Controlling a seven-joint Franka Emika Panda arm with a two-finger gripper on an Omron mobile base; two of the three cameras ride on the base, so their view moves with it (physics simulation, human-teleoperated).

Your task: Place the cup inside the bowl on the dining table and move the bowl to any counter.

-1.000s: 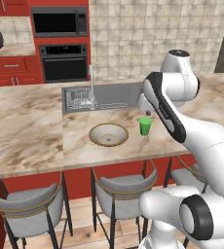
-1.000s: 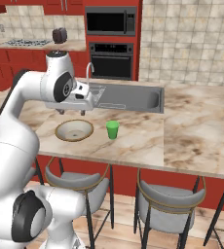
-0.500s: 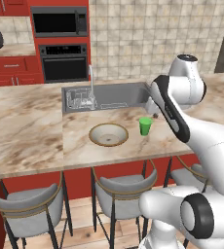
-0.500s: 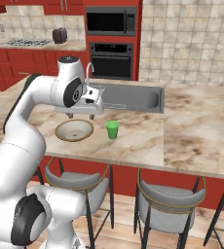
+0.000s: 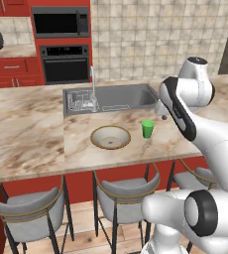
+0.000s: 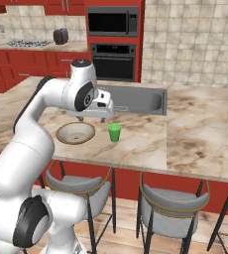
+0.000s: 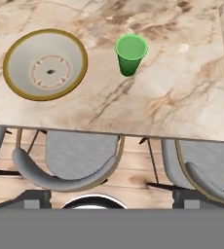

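Note:
The green cup (image 5: 147, 128) (image 6: 114, 132) (image 7: 131, 53) stands upright on the dining table (image 5: 27, 134) (image 6: 200, 134) (image 7: 172, 97), near its front edge. The wide bowl (image 5: 110, 137) (image 6: 75, 133) (image 7: 45, 63) with a brown-gold rim sits a short way to the cup's left and holds nothing. My gripper (image 6: 92, 119) hangs above the table between bowl and sink, pointing down, open, with nothing in it. In the left base view the forearm hides most of the hand.
A steel sink (image 5: 111, 96) (image 6: 136, 99) with a faucet (image 5: 92, 84) lies behind the bowl. Grey stools (image 5: 121, 191) (image 6: 170, 206) (image 7: 65, 160) stand under the table's front edge. The counter (image 5: 12, 52) (image 6: 36, 47) with red drawers runs along the back wall.
The arm has swung its hand a little toward the cup and lower over the table. The jaws have stayed open. Cup and bowl have not moved.

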